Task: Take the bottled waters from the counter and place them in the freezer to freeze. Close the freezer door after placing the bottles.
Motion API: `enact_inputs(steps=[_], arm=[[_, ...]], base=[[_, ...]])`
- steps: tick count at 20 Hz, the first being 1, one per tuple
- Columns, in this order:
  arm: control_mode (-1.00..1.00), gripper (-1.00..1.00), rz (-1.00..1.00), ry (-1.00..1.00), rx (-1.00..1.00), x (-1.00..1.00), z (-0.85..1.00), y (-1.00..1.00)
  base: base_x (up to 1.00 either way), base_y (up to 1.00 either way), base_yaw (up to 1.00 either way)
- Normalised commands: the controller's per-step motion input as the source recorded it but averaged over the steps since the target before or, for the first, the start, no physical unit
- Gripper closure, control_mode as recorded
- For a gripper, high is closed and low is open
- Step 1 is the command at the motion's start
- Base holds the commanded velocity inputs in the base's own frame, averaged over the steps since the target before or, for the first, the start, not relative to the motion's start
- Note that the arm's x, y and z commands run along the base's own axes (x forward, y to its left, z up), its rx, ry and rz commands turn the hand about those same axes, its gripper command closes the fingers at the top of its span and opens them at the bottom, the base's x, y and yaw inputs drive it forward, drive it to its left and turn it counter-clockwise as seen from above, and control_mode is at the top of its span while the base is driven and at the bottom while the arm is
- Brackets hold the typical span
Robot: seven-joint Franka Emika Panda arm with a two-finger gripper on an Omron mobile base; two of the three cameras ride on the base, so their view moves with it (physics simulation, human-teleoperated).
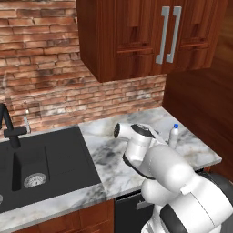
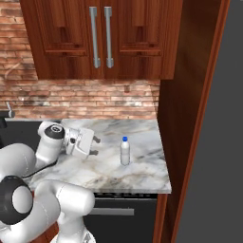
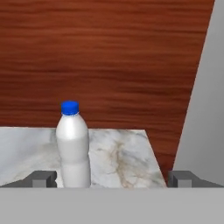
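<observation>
One bottled water (image 2: 125,152) stands upright on the marble counter (image 2: 142,178), near its right end; it is whitish with a blue cap. It stands about midway between the counter's front and back edges. My gripper (image 2: 95,146) hovers just above the counter, to the left of the bottle, pointing sideways at it with a gap between them. Its jaws are open and empty. In the hand view the bottle (image 3: 73,148) stands ahead, closer to the left fingertip (image 3: 41,178) than to the middle of the gripper (image 3: 113,178). A flat grey face of the freezer unit (image 2: 223,142) rises at the right.
A tall reddish wood panel (image 2: 185,118) walls off the counter's right end. Upper wood cabinets (image 1: 150,36) hang over the counter. A black sink (image 1: 45,159) with a dark faucet (image 1: 9,127) lies to the left. A black dishwasher (image 2: 123,213) sits below the counter.
</observation>
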Motion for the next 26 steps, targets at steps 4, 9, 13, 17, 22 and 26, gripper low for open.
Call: enact_inputs(steps=[4,9,13,17,22,26], arm=[[-1.0,-1.0,0.13,0.06,0.0,0.0,-0.04,-0.09],[-1.0,-1.0,0.11,0.05,0.0,0.0,-0.02,-0.07],[-1.0,-1.0,0.09,0.01,0.0,0.0,-0.08,-0.03],[-1.0,-1.0,0.07,0.0,0.0,0.0,-0.15,-0.04],[-1.0,-1.0,0.06,0.0,0.0,0.0,-0.15,-0.08],[-1.0,-1.0,0.1,0.0,0.0,0.0,-0.16,-0.1]], base=[[0.0,0.0,0.0],[0.0,0.0,0.0],[0.0,0.0,0.0],[0.0,0.0,0.0],[0.0,0.0,0.0],[0.0,0.0,0.0]])
